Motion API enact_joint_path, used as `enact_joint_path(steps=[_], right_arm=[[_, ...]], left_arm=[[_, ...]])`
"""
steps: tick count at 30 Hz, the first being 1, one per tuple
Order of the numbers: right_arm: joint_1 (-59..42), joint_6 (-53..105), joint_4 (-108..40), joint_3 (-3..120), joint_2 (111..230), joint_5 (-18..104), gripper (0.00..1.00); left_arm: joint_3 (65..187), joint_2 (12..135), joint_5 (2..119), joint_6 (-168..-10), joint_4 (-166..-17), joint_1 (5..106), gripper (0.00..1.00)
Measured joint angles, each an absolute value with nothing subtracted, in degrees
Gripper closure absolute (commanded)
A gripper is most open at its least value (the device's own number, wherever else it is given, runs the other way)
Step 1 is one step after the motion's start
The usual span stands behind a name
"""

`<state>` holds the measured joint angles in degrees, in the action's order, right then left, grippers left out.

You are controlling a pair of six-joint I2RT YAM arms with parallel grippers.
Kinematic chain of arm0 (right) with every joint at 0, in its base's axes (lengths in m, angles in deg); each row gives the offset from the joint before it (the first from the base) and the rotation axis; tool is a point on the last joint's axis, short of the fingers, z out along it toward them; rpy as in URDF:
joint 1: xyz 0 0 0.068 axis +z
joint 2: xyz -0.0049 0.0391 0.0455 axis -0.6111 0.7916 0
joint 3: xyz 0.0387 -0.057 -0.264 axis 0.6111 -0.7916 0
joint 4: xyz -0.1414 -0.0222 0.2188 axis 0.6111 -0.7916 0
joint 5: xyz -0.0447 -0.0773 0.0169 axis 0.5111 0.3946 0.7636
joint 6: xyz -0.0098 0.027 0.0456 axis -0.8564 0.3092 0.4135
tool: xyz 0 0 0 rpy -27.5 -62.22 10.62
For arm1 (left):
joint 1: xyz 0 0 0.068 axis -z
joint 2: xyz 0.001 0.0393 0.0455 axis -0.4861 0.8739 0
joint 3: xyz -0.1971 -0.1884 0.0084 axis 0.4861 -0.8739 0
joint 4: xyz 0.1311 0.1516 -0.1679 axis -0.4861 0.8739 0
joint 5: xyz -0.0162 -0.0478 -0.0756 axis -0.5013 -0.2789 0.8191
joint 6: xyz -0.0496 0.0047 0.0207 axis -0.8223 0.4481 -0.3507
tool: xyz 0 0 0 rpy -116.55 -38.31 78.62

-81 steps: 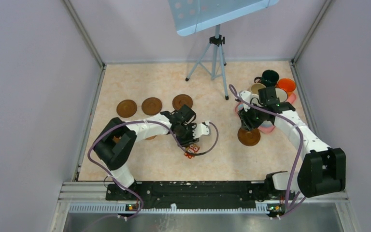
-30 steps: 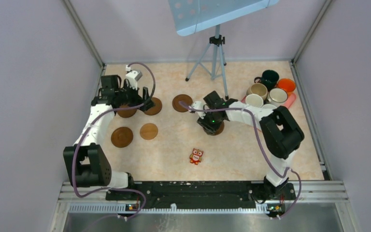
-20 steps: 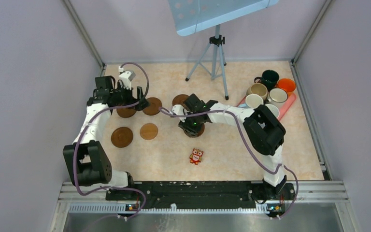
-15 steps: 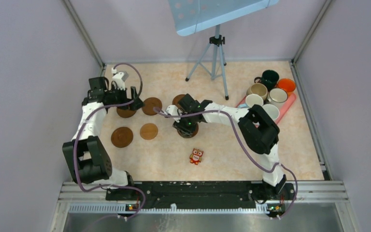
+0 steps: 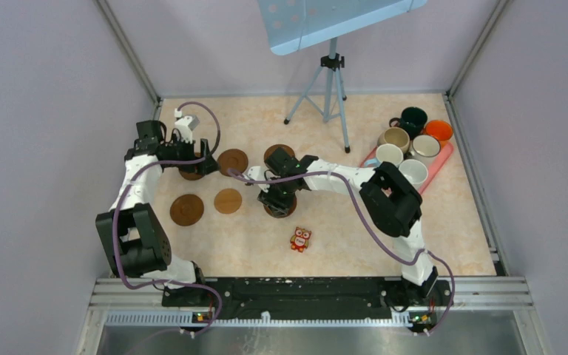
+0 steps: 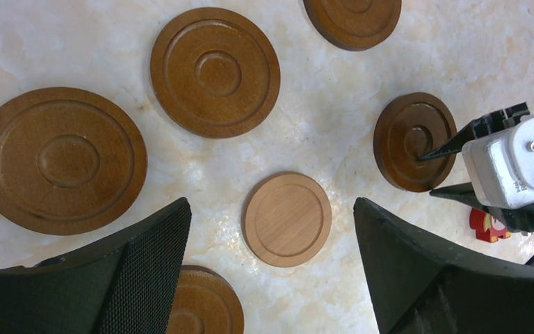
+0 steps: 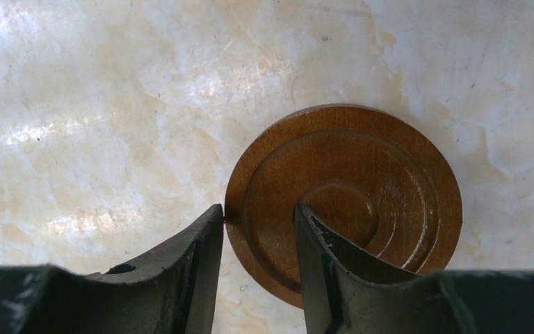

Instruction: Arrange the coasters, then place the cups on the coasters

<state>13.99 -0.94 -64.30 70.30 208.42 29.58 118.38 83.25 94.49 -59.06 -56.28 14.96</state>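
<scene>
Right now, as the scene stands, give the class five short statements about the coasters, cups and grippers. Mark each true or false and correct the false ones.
1. The left gripper is wide open and holds nothing. True.
2. One cup stands on a coaster. False: the cups all cluster at the pink tray, and no coaster in view bears one.
3. The right gripper has its fingers on either side of the rim of a dark coaster. True.
4. The right gripper grips the light one. False: the tan coaster lies free on the table.
5. The red owl sits on a coaster. False: it stands on the bare table, apart from them.
</scene>
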Motion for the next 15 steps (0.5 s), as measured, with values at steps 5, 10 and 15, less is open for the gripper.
enact_joint_path(steps=[5, 10, 15], right_arm=[[13.95, -0.44, -66.61, 71.33, 208.40, 29.65, 0.55], [13.14, -0.09, -67.88, 73.49, 208.09, 29.58, 0.54], [11.15, 0.45, -68.25, 73.78, 204.92, 29.23, 0.54]], left_arm=[[117.58, 83.43, 94.07, -55.26, -54.88, 14.91, 0.11], [115.15, 83.43, 93.02, -51.52, -53.35, 14.91, 0.15], [112.55, 83.95, 91.12, -48.68, -52.96, 14.91, 0.21]])
